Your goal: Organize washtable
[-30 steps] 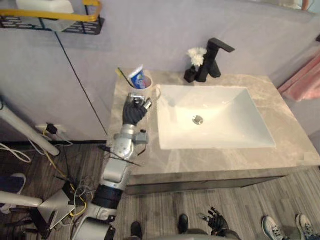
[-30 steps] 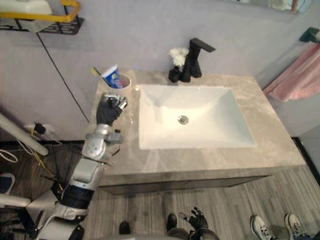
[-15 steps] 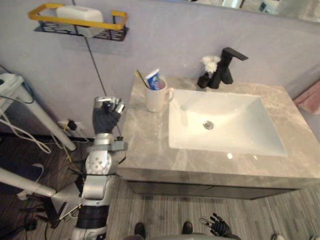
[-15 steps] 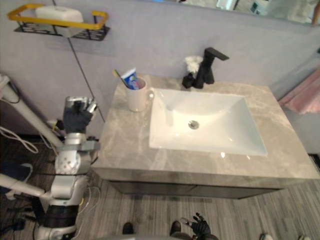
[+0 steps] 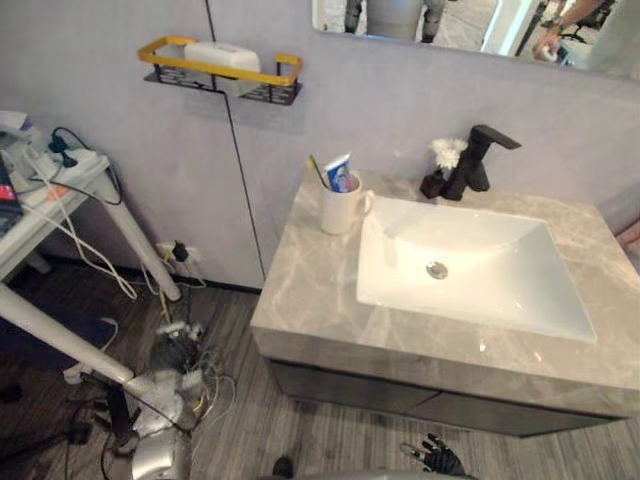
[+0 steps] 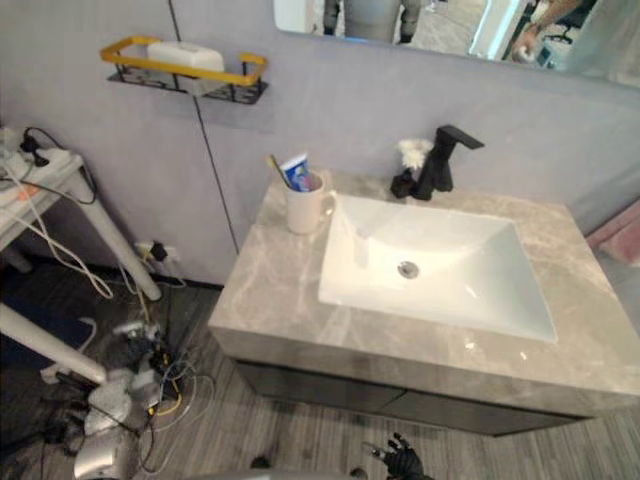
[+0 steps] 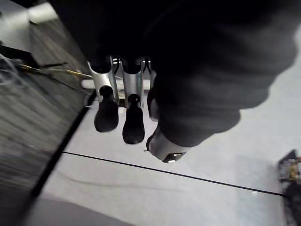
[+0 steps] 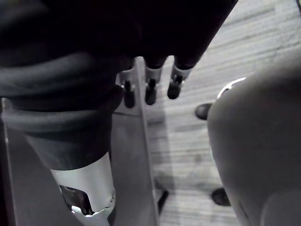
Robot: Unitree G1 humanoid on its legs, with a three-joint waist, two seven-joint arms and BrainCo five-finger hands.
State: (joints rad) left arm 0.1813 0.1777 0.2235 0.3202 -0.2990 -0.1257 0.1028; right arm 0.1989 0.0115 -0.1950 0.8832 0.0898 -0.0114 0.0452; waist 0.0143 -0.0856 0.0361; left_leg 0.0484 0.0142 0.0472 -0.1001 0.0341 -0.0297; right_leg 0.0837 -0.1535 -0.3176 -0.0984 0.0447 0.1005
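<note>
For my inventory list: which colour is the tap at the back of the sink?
The tap is black; it shows best in the left eye view.

Our left hand (image 7: 133, 117) hangs low by our left side, arm lowered, fingers still mostly curled, empty. Our right hand (image 5: 437, 457) hangs low before us, fingers spread, empty.
</note>
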